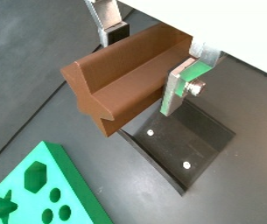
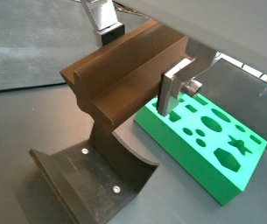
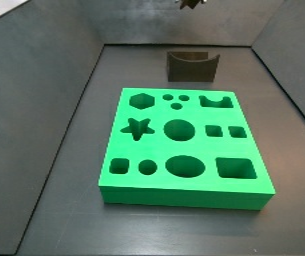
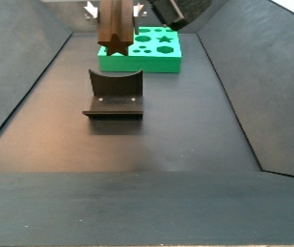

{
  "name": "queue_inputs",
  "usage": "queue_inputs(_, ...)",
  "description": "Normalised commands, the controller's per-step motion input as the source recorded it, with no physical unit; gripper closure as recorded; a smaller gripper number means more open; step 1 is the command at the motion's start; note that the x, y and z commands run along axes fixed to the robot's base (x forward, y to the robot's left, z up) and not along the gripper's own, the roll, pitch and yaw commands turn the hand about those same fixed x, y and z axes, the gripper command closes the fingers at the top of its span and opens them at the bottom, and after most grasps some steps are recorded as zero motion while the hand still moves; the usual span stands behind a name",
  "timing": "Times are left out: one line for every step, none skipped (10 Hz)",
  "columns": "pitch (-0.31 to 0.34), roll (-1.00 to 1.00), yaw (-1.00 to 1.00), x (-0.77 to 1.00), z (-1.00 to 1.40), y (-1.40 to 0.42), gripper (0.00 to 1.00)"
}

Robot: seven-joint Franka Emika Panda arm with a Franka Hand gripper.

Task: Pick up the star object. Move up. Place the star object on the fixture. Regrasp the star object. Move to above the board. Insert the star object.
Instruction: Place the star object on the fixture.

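My gripper (image 1: 147,61) is shut on the star object (image 1: 118,83), a brown ridged prism held across its length between the two silver fingers, as both wrist views show (image 2: 112,79). In a side view the star object (image 4: 113,29) hangs in the air above the fixture (image 4: 115,94), apart from it, with the gripper (image 4: 115,9) at the frame's top edge. The fixture (image 1: 182,144) (image 2: 94,175) lies below the piece, a dark bracket on a base plate. The green board (image 3: 182,145) with its cut-out holes lies flat beyond the fixture (image 3: 191,65).
Dark sloping walls (image 4: 233,87) line both sides of the black floor. The board (image 4: 147,48) sits close behind the fixture. Open floor (image 4: 136,183) stretches in front of the fixture.
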Motion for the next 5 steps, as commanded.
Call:
queue_inputs(0.025, -1.0, -0.05, 0.13, -1.0, 0.06, 1.0)
queue_inputs(0.024, -1.0, -0.05, 0.12, -1.0, 0.06, 1.0)
queue_inputs(0.051, -1.0, -0.07, 0.12, -1.0, 0.08, 1.0)
queue_inputs(0.069, -1.0, -0.07, 0.13, -1.0, 0.08, 1.0)
queue_inputs(0.102, -1.0, -0.09, 0.15, -1.0, 0.09, 1.0)
